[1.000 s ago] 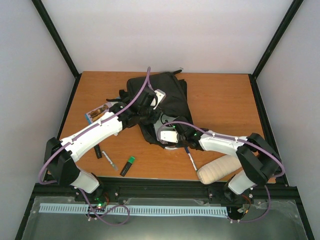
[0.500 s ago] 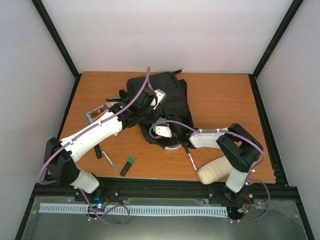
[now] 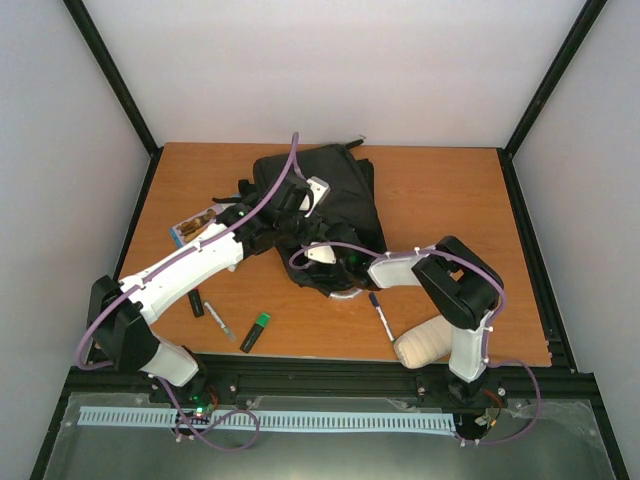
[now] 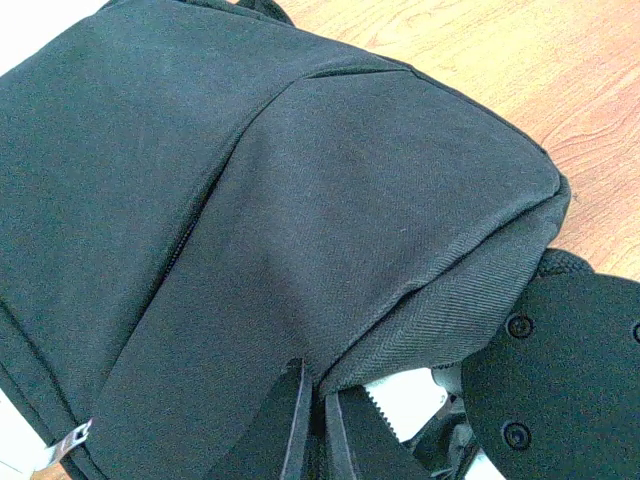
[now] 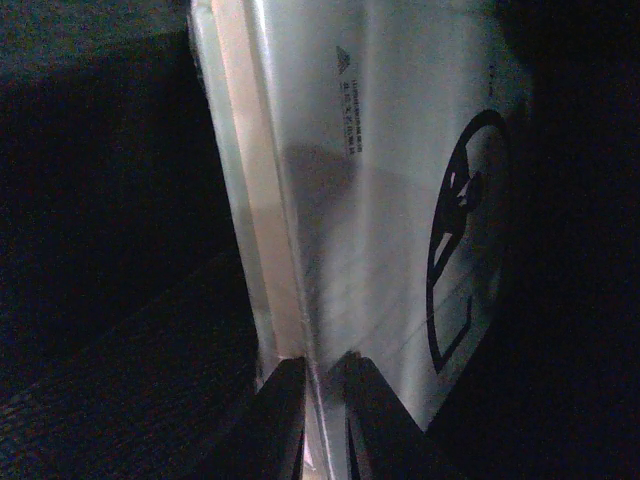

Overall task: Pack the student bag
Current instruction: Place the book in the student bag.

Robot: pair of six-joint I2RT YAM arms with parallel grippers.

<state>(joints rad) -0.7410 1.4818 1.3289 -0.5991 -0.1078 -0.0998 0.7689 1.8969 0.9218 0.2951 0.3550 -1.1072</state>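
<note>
The black student bag (image 3: 335,190) lies in the middle of the table, its open end towards the arms. My left gripper (image 3: 298,212) is shut on the black fabric edge of the bag's opening (image 4: 400,300) and holds it lifted. In the left wrist view the jaws (image 4: 318,388) pinch the seam. My right gripper (image 3: 325,260) reaches into the opening under that edge. In the right wrist view it (image 5: 322,372) is shut on a flat package in clear plastic with a black logo (image 5: 380,190), inside the dark bag.
A cream padded pouch (image 3: 432,340) lies at the front right beside the right arm's base. A pen (image 3: 382,317) lies near it. A green highlighter (image 3: 256,331), a black marker (image 3: 197,303) and a small silver item (image 3: 220,322) lie front left. A flat packet (image 3: 195,226) lies at the left.
My right arm has folded up and pushed leftward, carrying the package deeper into the bag's opening. The left gripper keeps its hold on the bag's edge, almost unmoved.
</note>
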